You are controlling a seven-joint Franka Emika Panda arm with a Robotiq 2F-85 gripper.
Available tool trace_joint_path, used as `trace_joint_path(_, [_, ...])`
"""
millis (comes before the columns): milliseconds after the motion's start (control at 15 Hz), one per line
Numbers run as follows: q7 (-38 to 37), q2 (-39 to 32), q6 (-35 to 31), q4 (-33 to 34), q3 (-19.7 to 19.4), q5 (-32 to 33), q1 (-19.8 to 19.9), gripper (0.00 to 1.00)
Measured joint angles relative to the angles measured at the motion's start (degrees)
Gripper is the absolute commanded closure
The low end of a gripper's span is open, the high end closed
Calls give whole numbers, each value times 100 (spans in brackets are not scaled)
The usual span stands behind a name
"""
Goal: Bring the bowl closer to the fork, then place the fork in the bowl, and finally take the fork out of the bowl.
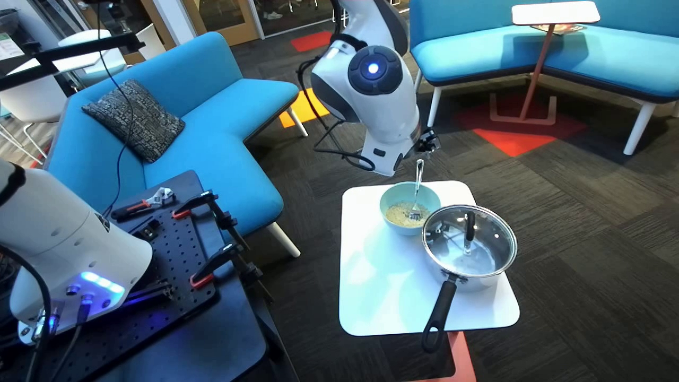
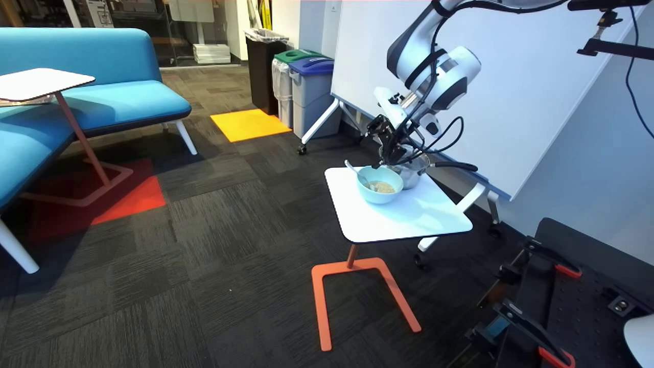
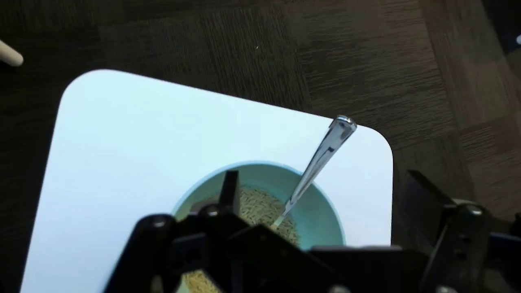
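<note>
The pale blue bowl (image 1: 400, 192) stands upright on a small white table (image 1: 371, 265), with yellowish grains inside. A silver fork (image 1: 418, 180) leans in it, tines down at the grains and handle rising past the rim. In the wrist view, the fork (image 3: 315, 165) crosses the picture between my fingers, and part of the bowl (image 3: 321, 215) is covered by them. My gripper (image 3: 323, 175) is open, its jaws wide apart and touching nothing that I can see. In an exterior view it hangs just above the bowl (image 2: 375, 198); elsewhere the arm mostly hides it.
A metal pot with a glass lid (image 1: 490, 249) is right beside the bowl, its black handle (image 1: 443, 313) reaching past the table edge. Blue sofas (image 1: 233, 175) and a black workbench with clamps (image 1: 212, 265) surround the small table. Behind stands a whiteboard (image 2: 511, 92).
</note>
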State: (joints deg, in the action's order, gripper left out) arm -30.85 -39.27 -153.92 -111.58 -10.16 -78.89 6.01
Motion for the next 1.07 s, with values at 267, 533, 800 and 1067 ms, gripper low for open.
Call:
trace_joint_path(267, [-1183,-212,121,320,46,-2,172,0])
trace_joint_path(533, [-2219,-606,142,751,70,-1,191,0])
trace_joint_path(800, [-2846,-1040,208,1254,177,-2,233,0])
trace_joint_path(1067, [-3172,-1393,210,1667,238,-2,290,0])
